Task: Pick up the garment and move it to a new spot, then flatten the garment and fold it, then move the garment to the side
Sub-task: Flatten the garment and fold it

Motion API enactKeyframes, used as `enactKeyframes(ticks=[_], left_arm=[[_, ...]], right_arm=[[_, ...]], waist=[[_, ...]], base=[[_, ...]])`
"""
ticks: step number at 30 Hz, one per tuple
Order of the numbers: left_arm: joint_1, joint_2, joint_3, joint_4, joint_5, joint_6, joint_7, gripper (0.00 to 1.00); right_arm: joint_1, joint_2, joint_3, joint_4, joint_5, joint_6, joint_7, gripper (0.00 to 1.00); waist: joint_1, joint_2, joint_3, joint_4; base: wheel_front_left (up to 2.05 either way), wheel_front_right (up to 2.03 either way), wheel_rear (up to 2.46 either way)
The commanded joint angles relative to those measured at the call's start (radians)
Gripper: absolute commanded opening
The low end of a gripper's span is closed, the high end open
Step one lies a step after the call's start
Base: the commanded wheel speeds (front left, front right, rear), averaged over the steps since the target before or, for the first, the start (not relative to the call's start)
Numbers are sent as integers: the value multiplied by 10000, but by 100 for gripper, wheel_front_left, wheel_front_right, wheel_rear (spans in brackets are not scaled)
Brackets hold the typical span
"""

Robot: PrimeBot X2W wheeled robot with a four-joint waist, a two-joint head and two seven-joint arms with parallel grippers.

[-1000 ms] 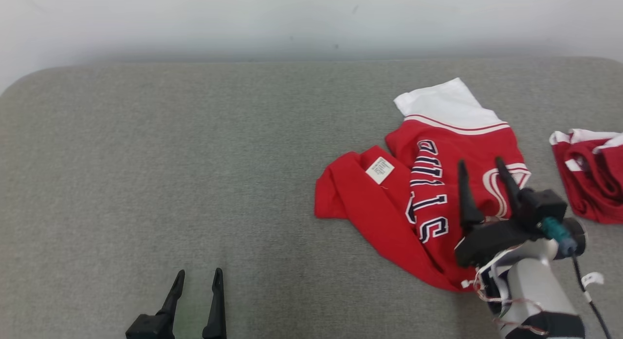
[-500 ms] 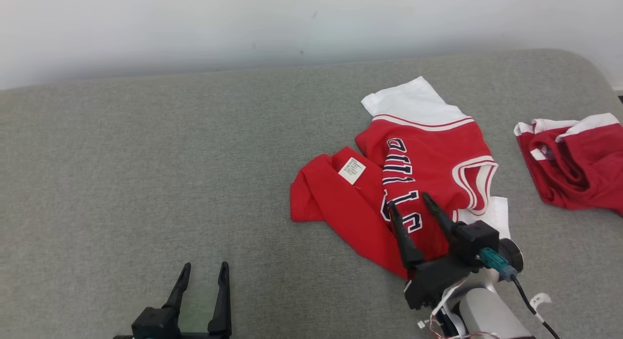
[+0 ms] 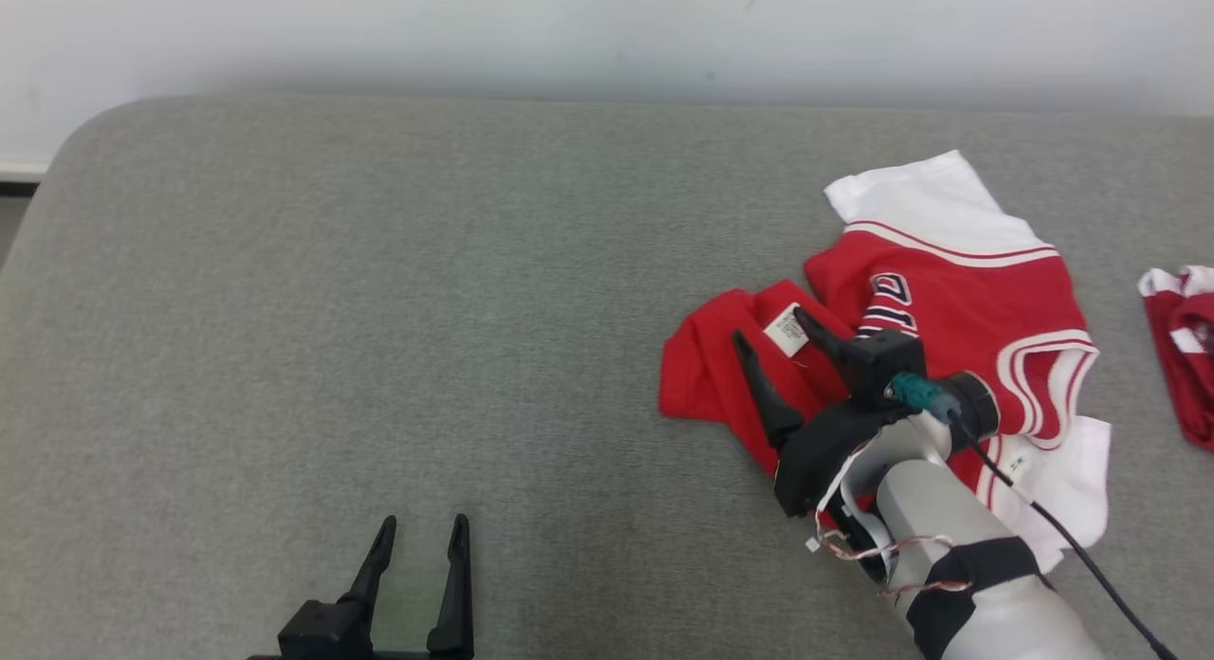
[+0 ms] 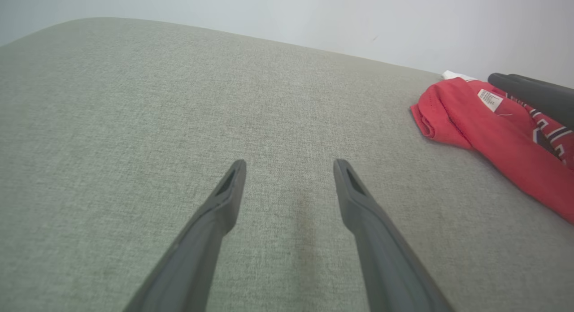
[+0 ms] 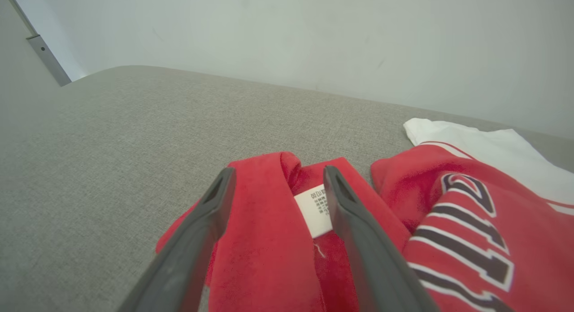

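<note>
The garment (image 3: 958, 290) is a crumpled red jersey with white panels and dark lettering, lying at the right of the grey padded surface (image 3: 379, 309). My right gripper (image 3: 768, 323) is open over its left red fold. In the right wrist view my right gripper (image 5: 279, 169) has its fingers either side of that fold of the garment (image 5: 269, 231), next to a white label (image 5: 316, 206); nothing is gripped. My left gripper (image 3: 425, 520) is open at the near edge, well left of the garment. In the left wrist view my left gripper (image 4: 289, 162) is over bare fabric, with the garment (image 4: 471, 119) at the right.
A second red and white garment (image 3: 1181, 347) lies at the far right edge. A pale wall runs behind the surface, whose rounded far left corner (image 3: 85, 129) is in view. The right gripper's dark finger (image 4: 533, 94) shows above the jersey in the left wrist view.
The head camera has swung, shifting the whole picture. Over the garment, my right gripper has moved left from the lettering to the red fold by the label. The left gripper stays open and low.
</note>
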Motion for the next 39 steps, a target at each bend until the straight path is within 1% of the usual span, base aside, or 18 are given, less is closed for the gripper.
enactKeyframes(ticks=[1, 6, 7, 8, 9, 10, 13, 14, 15, 16, 17, 25, 30, 34, 35, 36, 37, 39], left_arm=[[41, -3, -36, -29, -11, 13, -32, 100], [128, -3, -140, -45, -92, 108, -32, 100], [129, -5, -143, -66, -98, 110, -32, 100], [137, -5, -154, -88, -97, 115, -34, 100], [175, -3, -134, -92, -101, 123, -34, 100], [170, -3, -121, -85, -105, 123, -32, 100], [86, -5, -113, -99, -65, 131, -34, 100], [54, -3, -112, -104, -67, 146, -32, 100], [24, -5, -120, -115, -63, 145, -32, 100], [24, -5, -120, -115, -63, 145, -32, 100], [-7, -3, -113, -125, -62, 148, -32, 100], [114, -3, 26, -56, 76, 60, -32, 100], [259, -3, 189, -55, 162, -34, -32, 100], [387, -2, 375, -22, 222, -84, -32, 100], [406, -3, 415, -7, 241, -107, -32, 100], [420, -3, 458, -3, 262, -129, -32, 100], [443, -3, 502, 3, 279, -127, -32, 100], [549, -3, 620, 25, 304, -129, -32, 100]], right_arm=[[-222, -24, -20, 208, 89, -25, 48, 100], [-838, -48, 90, 1128, 144, -25, 198, 100], [-896, -10, 131, 1251, 189, -25, 195, 90], [-962, 14, 147, 1383, 250, -25, 160, 84], [-1041, 32, 174, 1672, 307, -25, 159, 46], [-1076, 32, 173, 1802, 342, -25, 124, 42], [-1139, 44, 208, 2139, 359, -25, 35, 42], [-1163, 62, 221, 2233, 371, -25, 13, 38], [-1213, 89, 246, 2323, 384, -25, -12, 20], [-1213, 89, 246, 2323, 384, -25, -12, 20], [-1260, 121, 280, 2383, 403, -25, -59, 0], [-1215, 465, 1024, 1320, 794, -25, -496, 0], [-670, 449, 1999, -1014, 1368, -25, -521, 0], [99, -65, 3667, -2570, 2180, -25, -516, 0], [309, -167, 4252, -2750, 2655, -25, -518, 6], [396, -293, 4851, -2929, 3138, -25, -477, 40], [428, -466, 5515, -3148, 3670, -25, -318, 100], [490, -928, 6869, -3720, 4888, -25, -38, 100]], waist=[[0, 0, 275, 522], [0, 0, 387, 878], [0, 0, 398, 909], [0, 0, 400, 930], [0, 0, 398, 942], [0, 0, 393, 935], [0, 0, 371, 880], [0, 0, 370, 858], [0, 0, 371, 829], [0, 0, 371, 829], [0, 0, 369, 798], [0, 0, 139, 549], [0, 0, -148, 454], [0, 0, -409, 388], [0, 0, -467, 371], [0, 0, -516, 340], [0, 0, -547, 315], [0, 0, -608, 236]], base=[[0, 0, 0], [0, 0, 0], [0, 0, 0], [0, 0, 0], [0, 0, 0], [0, 0, 0], [0, 0, 0], [0, 0, 0], [0, 0, 0], [0, 0, 0], [0, 0, 0], [0, 0, 0], [0, 0, 0], [0, 0, 0], [0, 0, 0], [0, 0, 0], [0, 0, 0], [0, 0, 0]])
